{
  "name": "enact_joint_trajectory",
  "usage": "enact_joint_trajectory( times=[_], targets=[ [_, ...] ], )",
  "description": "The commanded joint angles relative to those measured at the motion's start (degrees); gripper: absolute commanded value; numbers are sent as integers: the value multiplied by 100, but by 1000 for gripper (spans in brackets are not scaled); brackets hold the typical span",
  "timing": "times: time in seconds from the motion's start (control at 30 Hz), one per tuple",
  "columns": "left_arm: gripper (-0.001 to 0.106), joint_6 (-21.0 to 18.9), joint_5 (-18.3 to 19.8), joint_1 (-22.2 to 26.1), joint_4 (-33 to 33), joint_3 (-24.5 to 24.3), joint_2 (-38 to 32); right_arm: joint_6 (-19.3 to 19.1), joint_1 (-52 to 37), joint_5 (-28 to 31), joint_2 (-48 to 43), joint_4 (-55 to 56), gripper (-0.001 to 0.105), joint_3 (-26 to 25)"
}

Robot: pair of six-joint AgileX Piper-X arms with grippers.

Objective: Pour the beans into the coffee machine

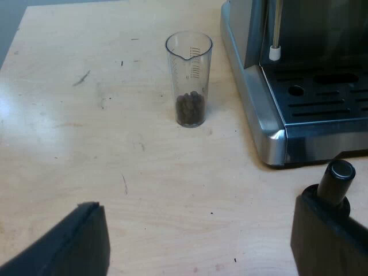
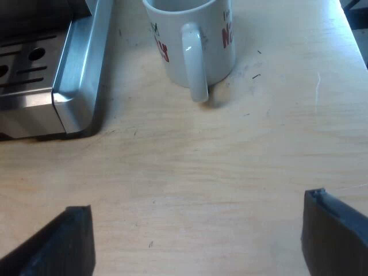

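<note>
The left gripper (image 1: 198,230) is closest to its camera. Its two black fingers (image 1: 86,244) are spread wide with nothing between them, over the pale wooden table (image 1: 57,144). Just behind one finger stands a tamper (image 1: 336,179) with a black knob. That finger hides part of its base, and whether the two touch cannot be told.

Beyond the gap between the fingers, the measuring glass (image 1: 189,69) stands upright on the table. It is well apart from the fingers and near the espresso machine (image 1: 259,109) without touching it. Coffee beans (image 1: 190,109) fill only its bottom part. Printed graduation marks run up its side, and a small pouring lip shows at the rim. The machine's steel corner and slotted drip tray (image 1: 322,98) face the camera, and a steam wand (image 1: 275,53) with a white tip hangs over the tray.

The right gripper (image 2: 195,230) also has its fingers (image 2: 69,241) parted wide, holding nothing, above bare table. Farther on, a white mug (image 2: 215,57) with red lettering stands upright with its handle turned toward the camera. It is near another steel corner of the machine's base, with a strip of table between them.
</note>
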Motion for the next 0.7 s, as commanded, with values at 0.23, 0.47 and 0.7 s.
enact_joint_trajectory(
  times=[0.23,0.47,0.7],
  targets=[
    [68,-20,-14,-30,-49,-8,-213,-17,-4,-74,-251,6,78,-55],
    [68,-20,-14,-30,-49,-77,-126,-44,-4,-410,69,6,78,-466],
    [68,-20,-14,-30,-100,-307,244,-61,-4,-851,657,-22,78,-986]
  ],
)
